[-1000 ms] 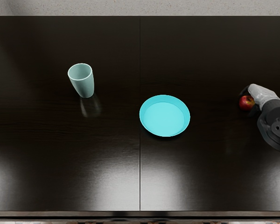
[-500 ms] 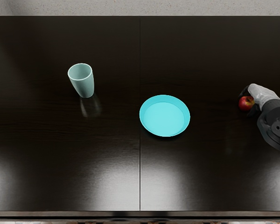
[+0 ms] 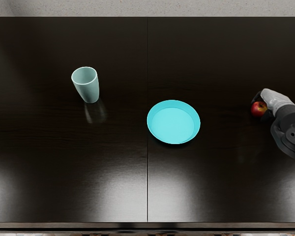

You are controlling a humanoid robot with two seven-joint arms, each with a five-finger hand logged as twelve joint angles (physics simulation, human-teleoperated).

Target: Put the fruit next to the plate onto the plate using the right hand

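A small red apple (image 3: 258, 108) lies on the dark table far to the right of the turquoise plate (image 3: 173, 121). My right hand (image 3: 263, 104) comes in from the right edge and sits against the apple. Its dark fingers curl around the fruit's far and right sides, and a grey thumb (image 3: 273, 97) lies over the top. The apple rests on the table surface, with its right part hidden by the hand. The plate holds nothing. The left arm does not show.
A pale green cup (image 3: 85, 84) stands upright at the left, well away from the plate. A thin seam (image 3: 147, 172) runs down the middle of the table (image 3: 64, 172), just left of the plate.
Almost nothing has changed. The right hand has settled very slightly at the apple, which stays where it was on the table.
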